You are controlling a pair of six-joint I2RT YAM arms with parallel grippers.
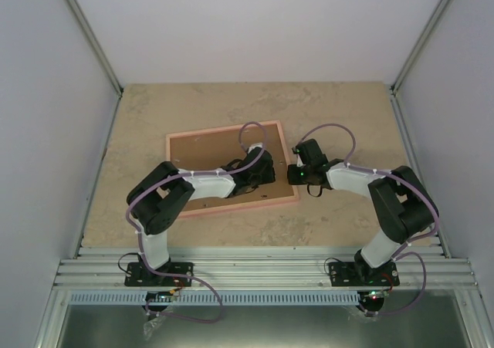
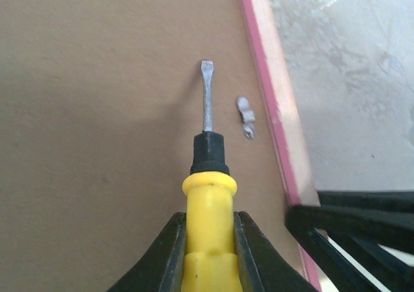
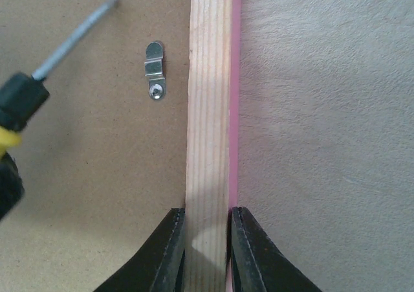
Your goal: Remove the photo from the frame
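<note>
The pink frame (image 1: 287, 175) lies face down on the table, its brown fibreboard back (image 1: 204, 151) up. The photo is hidden under the back. My left gripper (image 2: 208, 240) is shut on a yellow-handled screwdriver (image 2: 208, 175); its flat metal tip (image 2: 206, 68) rests on the back, just left of a small metal clip (image 2: 245, 117). My right gripper (image 3: 207, 234) is shut on the frame's right rail (image 3: 208, 111), one finger on each side of the wood. The clip (image 3: 154, 70) and the screwdriver shaft (image 3: 74, 39) show in the right wrist view.
The frame sits mid-table on a beige stone-patterned top (image 1: 340, 116). Grey walls and metal posts close in the left, right and back. A ribbed metal ledge (image 1: 262, 271) runs along the near edge by the arm bases.
</note>
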